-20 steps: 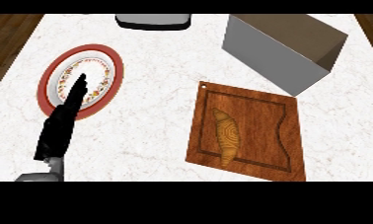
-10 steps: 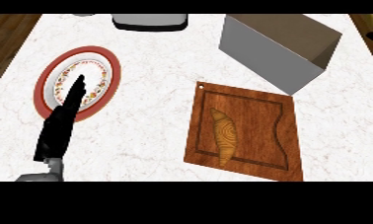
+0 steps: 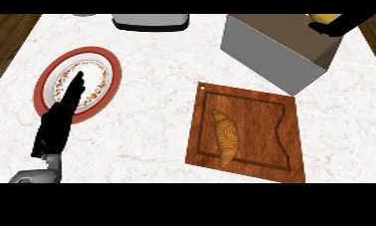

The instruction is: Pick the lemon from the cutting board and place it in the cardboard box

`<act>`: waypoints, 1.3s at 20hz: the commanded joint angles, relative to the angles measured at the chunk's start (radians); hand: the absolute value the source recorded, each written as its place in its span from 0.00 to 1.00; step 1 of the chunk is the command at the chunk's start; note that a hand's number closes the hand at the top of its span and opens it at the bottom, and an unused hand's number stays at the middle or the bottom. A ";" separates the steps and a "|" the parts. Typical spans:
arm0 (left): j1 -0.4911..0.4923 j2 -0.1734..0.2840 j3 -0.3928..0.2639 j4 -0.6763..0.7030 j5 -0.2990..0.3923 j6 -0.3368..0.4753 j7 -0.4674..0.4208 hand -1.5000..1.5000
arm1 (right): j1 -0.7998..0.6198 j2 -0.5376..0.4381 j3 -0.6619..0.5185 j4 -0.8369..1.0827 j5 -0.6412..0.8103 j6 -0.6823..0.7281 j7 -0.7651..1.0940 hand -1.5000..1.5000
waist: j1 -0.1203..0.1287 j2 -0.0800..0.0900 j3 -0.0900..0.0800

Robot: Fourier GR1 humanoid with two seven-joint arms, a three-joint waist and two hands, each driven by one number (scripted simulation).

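Already the yellow lemon point(image 3: 325, 19) shows at the far right, over the open top of the grey-walled cardboard box point(image 3: 275, 56), with the black right hand point(image 3: 343, 25) curled round it; only a sliver of fruit shows past the dark fingers, and most of that hand runs out of the view. The brown wooden cutting board point(image 3: 249, 130) lies on the near right of the white marble worktop point(image 3: 154, 105), and only a golden croissant point(image 3: 225, 135) rests on it, so the lemon is plainly off the board.

The risk from here sits at the box's far right rim. The lemon seems to hang close to that edge rather than over the middle, so letting go too soon could send it onto the rim and off the worktop. A descent that drifts could also nudge the box wall and shift the box.

The left hand point(image 3: 60, 115) rests with straight fingers on the near left, its tips over the red-rimmed patterned plate point(image 3: 103, 70), holding nothing. A grey appliance point(image 3: 150, 21) stands at the far edge.
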 commanded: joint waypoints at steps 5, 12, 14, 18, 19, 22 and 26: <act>-0.002 -0.012 0.006 0.025 -0.018 0.009 -0.045 0.50 | -0.052 0.148 0.057 0.163 0.106 -0.140 0.049 1.00 | 0.013 0.008 0.000; -0.018 -0.015 -0.001 0.051 -0.018 -0.016 -0.050 0.50 | -0.118 0.200 0.031 0.290 0.115 -0.162 0.145 0.00 | 0.015 0.010 0.001; -0.020 0.024 0.031 -0.048 0.018 -0.047 0.054 0.50 | -0.058 0.208 0.026 0.292 0.112 -0.199 0.081 0.00 | 0.016 0.007 0.002; 0.002 -0.077 -0.056 -0.017 -0.054 0.027 0.013 0.50 | -0.087 0.233 -0.034 0.331 0.064 -0.222 0.078 0.00 | 0.033 0.016 0.002; -0.002 -0.028 -0.011 -0.014 -0.034 0.004 -0.019 0.50 | -0.092 0.200 -0.079 0.327 0.018 -0.189 0.046 0.00 | 0.034 0.016 0.002; 0.021 -0.028 -0.027 -0.029 -0.028 -0.018 0.003 0.50 | -0.096 0.200 -0.182 0.325 -0.082 -0.210 0.069 0.00 | 0.028 0.012 0.003; -0.011 -0.035 -0.016 -0.006 -0.036 0.000 -0.007 0.50 | -0.118 0.162 -0.289 0.334 -0.185 -0.191 0.081 0.00 | 0.024 0.015 0.002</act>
